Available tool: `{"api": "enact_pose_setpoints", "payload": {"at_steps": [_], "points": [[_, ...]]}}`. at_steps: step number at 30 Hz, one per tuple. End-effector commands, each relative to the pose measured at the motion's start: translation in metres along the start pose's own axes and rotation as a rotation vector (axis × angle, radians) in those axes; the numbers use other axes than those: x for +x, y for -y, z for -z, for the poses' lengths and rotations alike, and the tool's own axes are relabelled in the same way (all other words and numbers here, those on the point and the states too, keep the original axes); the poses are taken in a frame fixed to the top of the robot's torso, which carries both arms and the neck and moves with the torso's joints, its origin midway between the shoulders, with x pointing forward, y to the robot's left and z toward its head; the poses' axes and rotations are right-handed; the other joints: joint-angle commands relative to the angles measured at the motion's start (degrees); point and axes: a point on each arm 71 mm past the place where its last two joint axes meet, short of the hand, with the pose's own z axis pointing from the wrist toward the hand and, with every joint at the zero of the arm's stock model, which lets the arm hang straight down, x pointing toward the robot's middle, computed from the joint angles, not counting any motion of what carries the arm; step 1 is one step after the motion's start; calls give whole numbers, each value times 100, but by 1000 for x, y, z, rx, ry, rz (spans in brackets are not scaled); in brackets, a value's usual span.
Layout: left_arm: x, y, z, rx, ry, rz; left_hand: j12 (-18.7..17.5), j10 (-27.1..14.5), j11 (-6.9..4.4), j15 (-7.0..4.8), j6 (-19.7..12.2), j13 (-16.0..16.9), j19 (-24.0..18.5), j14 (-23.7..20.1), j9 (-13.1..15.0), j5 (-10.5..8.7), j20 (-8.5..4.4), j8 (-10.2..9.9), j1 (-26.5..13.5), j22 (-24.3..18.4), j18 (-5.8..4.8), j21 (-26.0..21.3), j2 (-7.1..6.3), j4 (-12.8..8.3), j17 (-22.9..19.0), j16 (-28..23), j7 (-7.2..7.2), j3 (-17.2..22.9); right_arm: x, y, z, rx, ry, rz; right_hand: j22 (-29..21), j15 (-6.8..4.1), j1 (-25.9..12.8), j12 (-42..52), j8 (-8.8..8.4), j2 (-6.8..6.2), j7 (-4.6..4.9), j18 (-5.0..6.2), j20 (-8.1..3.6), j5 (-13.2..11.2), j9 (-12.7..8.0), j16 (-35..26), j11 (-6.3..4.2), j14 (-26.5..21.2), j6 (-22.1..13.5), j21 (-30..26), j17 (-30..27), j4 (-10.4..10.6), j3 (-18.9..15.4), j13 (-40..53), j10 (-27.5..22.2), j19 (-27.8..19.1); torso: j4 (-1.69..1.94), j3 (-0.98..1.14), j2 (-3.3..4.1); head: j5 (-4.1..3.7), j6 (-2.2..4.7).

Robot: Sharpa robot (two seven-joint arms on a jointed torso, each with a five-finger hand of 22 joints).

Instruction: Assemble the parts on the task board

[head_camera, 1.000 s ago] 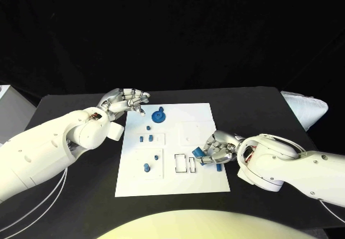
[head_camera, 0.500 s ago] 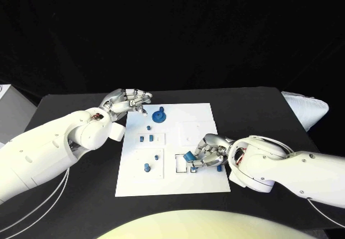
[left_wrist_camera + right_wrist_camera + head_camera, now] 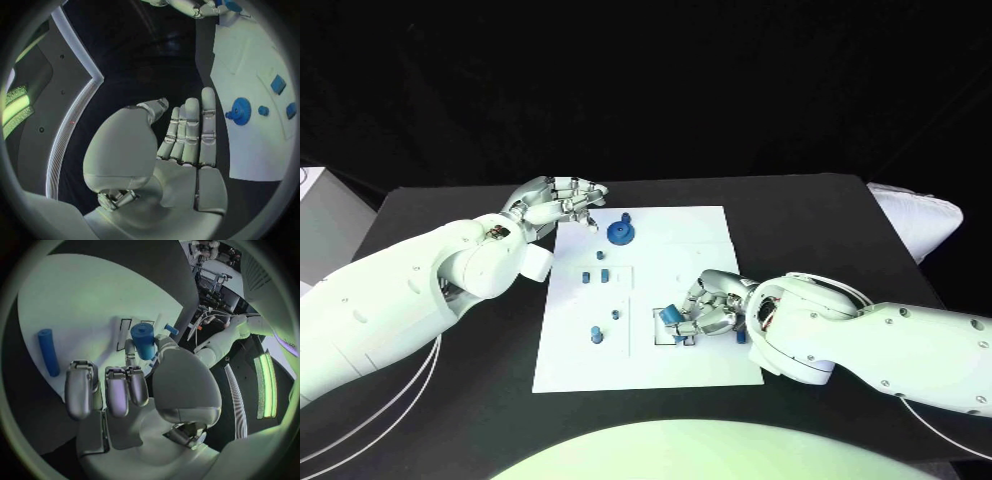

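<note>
The white task board [image 3: 689, 375] lies in the middle of the black table. My right hand [image 3: 708, 308] hovers over its near right part and pinches a short blue cylinder [image 3: 674, 316] [image 3: 144, 340] between thumb and finger, above the outlined rectangular slots [image 3: 662, 331]. A blue rod [image 3: 740, 336] [image 3: 48, 359] lies flat on the board just beside that hand. A blue gear [image 3: 622, 234] [image 3: 239, 109] stands near the far edge. Several small blue pieces [image 3: 596, 336] stand in the left part. My left hand [image 3: 563, 204] [image 3: 181, 135] holds nothing, fingers extended, at the board's far left corner.
A white padded object [image 3: 923, 220] sits at the table's right edge and a pale box [image 3: 326, 205] at its left edge. White cables [image 3: 387, 400] hang under my left arm. Bare black table lies beyond the board's far edge.
My right hand has carried the blue cylinder leftward from the board's right edge to above the rectangular slots. The left hand has stayed in place.
</note>
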Motion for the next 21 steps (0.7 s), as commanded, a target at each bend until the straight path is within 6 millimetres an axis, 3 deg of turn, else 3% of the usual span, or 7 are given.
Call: {"api": "enact_pose_setpoints", "payload": {"at_steps": [1, 18, 21], "points": [[2, 1, 0, 6, -17, 12, 30, -29, 6, 19, -21, -8, 27, -34, -8, 16, 9, 33, 7, -6, 87, -21, 39, 26, -5, -20, 101, -4, 1, -2, -1, 0, 11, 4, 933, -14, -40, -29, 8, -3, -6, -36, -35, -51, 8, 15, -39, 470, 37, 8, 944, -1, 50, 942, 184, 349, 1, 0, -3, 3, 6], [1, 1, 0, 3, -14, 11, 38, -28, 5, 18, -17, -12, 35, -32, -13, 15, 8, 52, 13, -14, 88, -29, 43, 38, -3, -18, 100, -6, 4, -4, -10, 9, -8, 13, 945, -22, -317, -39, 49, 29, -16, -37, -44, -401, 9, 12, -47, 472, 41, 6, 950, 6, -3, 957, 193, 350, -3, 2, -1, 24, -10], [2, 1, 0, 3, -14, 11, 38, -28, 5, 18, -17, -12, 35, -32, -13, 15, 8, 52, 13, -14, 88, -29, 43, 38, -3, -18, 100, -6, 3, -4, -10, 12, 3, 16, 953, -24, -426, -35, 73, 52, -20, -38, -46, -610, 17, 15, -50, 474, 43, 11, 961, 7, -63, 971, 202, 353, -2, 0, -2, 19, -8]]}}
